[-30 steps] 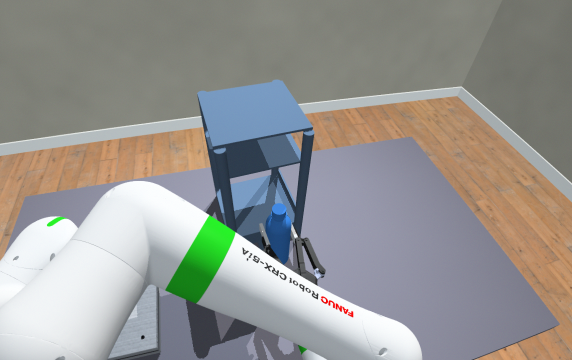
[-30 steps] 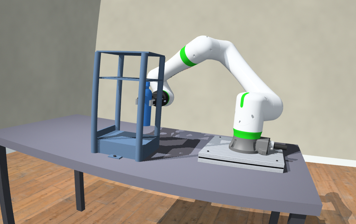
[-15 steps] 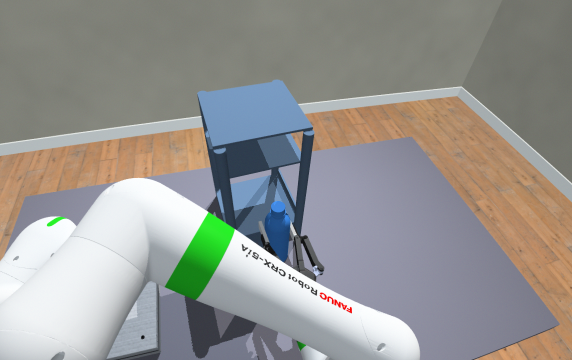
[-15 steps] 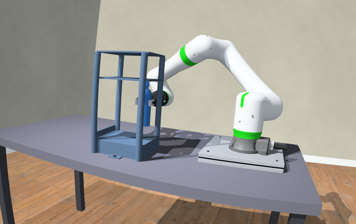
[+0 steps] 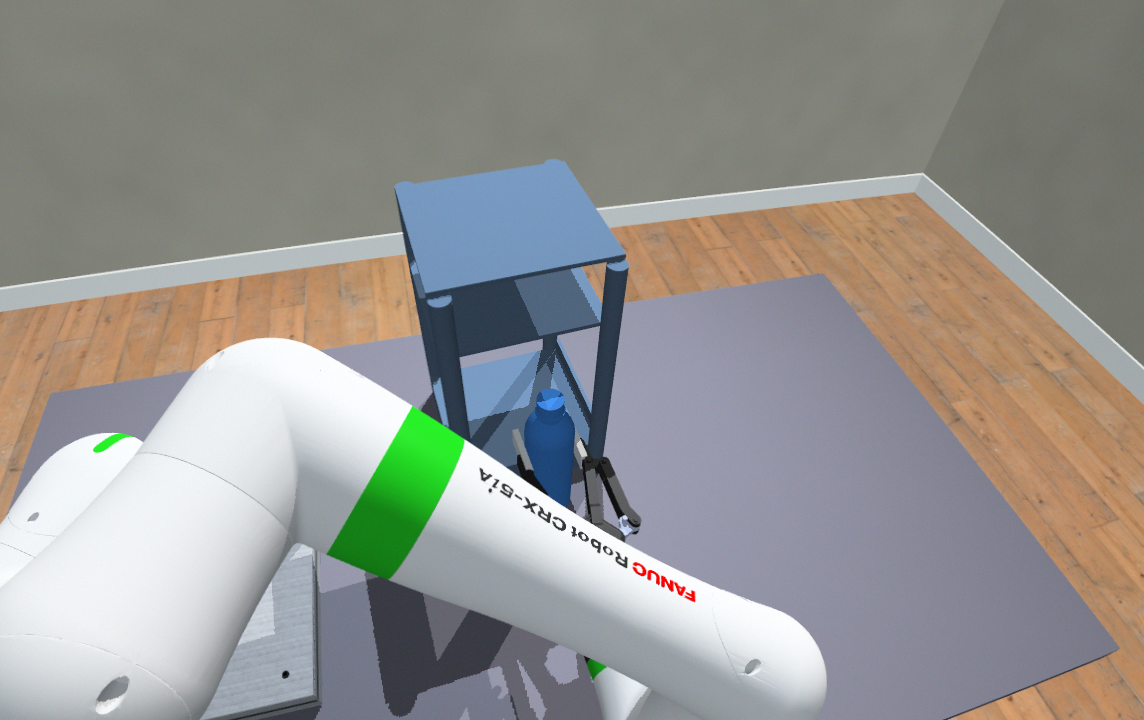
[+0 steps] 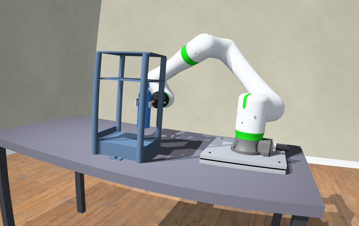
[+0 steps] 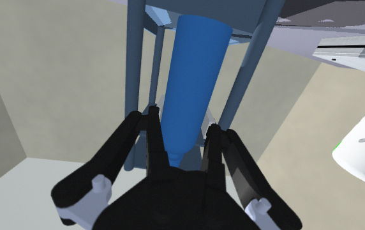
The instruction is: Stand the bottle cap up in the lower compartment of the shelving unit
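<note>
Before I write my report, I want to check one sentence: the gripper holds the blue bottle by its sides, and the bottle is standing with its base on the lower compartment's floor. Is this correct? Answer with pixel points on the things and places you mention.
Not quite: the base is not on the floor. The exterior view shows the blue bottle (image 5: 549, 447) (image 6: 143, 109) (image 7: 195, 83) hanging above that level, gripped by its sides.

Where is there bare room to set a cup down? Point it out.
Broad bare stretches of the table lie beyond the shelving unit's back and off its side, away from the arm. It is crowded at the unit's front, where the gripper holds the bottle.
</note>
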Robot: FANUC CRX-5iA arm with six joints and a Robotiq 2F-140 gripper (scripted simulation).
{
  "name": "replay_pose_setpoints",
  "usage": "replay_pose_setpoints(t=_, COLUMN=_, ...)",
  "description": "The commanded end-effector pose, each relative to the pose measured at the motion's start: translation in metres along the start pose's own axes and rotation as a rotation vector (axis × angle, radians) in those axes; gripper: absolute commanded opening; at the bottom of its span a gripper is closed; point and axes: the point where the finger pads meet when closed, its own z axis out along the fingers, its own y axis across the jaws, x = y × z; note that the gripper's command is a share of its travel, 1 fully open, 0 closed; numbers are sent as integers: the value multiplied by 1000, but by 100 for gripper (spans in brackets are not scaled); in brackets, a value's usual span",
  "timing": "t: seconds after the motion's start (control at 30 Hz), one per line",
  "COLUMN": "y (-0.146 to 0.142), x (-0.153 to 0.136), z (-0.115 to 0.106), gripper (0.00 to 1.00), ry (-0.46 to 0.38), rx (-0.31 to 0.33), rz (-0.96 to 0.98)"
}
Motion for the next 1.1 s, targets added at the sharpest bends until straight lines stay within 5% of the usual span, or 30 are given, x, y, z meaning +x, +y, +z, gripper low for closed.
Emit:
replay_pose_setpoints(t=0.0, y=0, x=0, z=7, gripper=0, ry=0, rx=0, rz=0)
replay_pose_setpoints(t=1.07, y=0, x=0, z=90, gripper=0, ry=0, rx=0, rz=0)
